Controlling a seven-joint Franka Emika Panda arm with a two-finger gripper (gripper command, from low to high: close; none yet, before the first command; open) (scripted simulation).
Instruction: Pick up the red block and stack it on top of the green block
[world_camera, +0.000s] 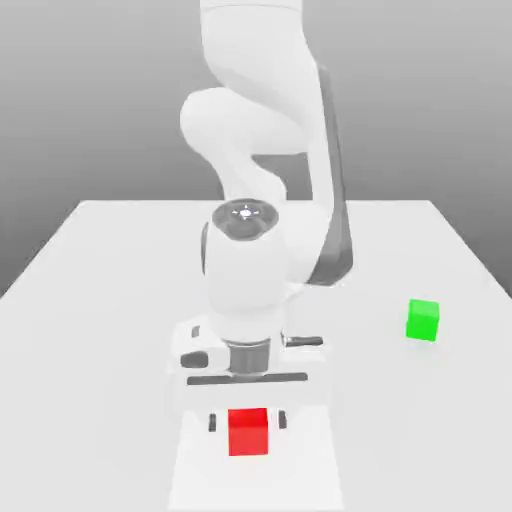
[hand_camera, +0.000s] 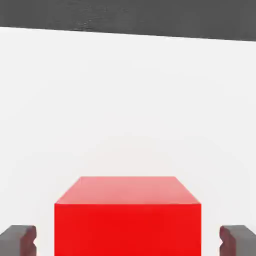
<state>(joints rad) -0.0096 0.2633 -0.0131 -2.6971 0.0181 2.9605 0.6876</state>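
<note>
White table (world_camera: 120, 300), grey backdrop: gripper (world_camera: 247, 422) is down around the red block (world_camera: 248, 431), jaws released, gaps either side. Grasp step; next, squeeze and lift toward the green block (world_camera: 423, 320), well apart.

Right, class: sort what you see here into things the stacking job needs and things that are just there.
Needed for the job:
- red block, sitting between the open fingers
- green block, apart, toward the exterior view's right
- gripper

Just there:
- white table, which only carries the blocks
</note>
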